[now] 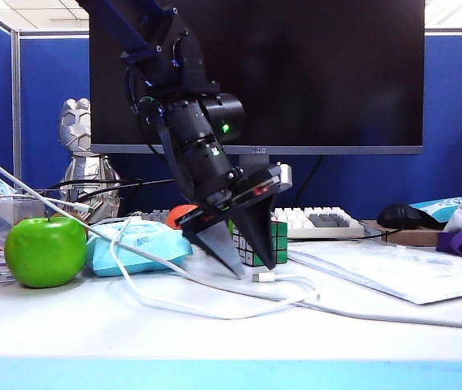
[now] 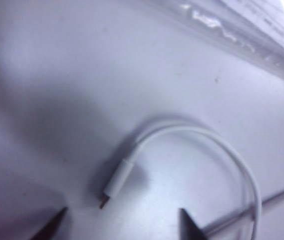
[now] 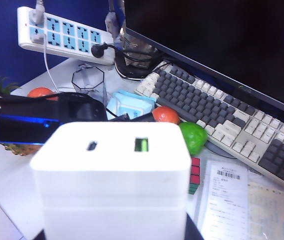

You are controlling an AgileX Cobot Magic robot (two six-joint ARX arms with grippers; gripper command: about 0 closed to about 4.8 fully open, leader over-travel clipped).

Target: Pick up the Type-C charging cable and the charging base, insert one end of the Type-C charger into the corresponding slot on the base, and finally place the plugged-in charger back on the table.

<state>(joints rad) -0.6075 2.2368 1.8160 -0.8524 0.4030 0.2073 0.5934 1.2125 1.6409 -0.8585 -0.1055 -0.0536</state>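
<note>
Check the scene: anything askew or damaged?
Nothing stands out. The Type-C charging cable lies intact on the table under the open left gripper; the right gripper holds the charging base squarely.

You see only the two dark fingertips point(image 2: 191, 225) of the left gripper point(image 2: 122, 222) at the edge of the blurred left wrist view, and the Type-C charging cable point(image 2: 196, 137) runs out of that picture, so its far end is unseen. In the right wrist view the charging base point(image 3: 112, 175) fills the foreground and covers the right gripper, whose jaws you cannot judge. The exterior view leaves the right arm out entirely.
</note>
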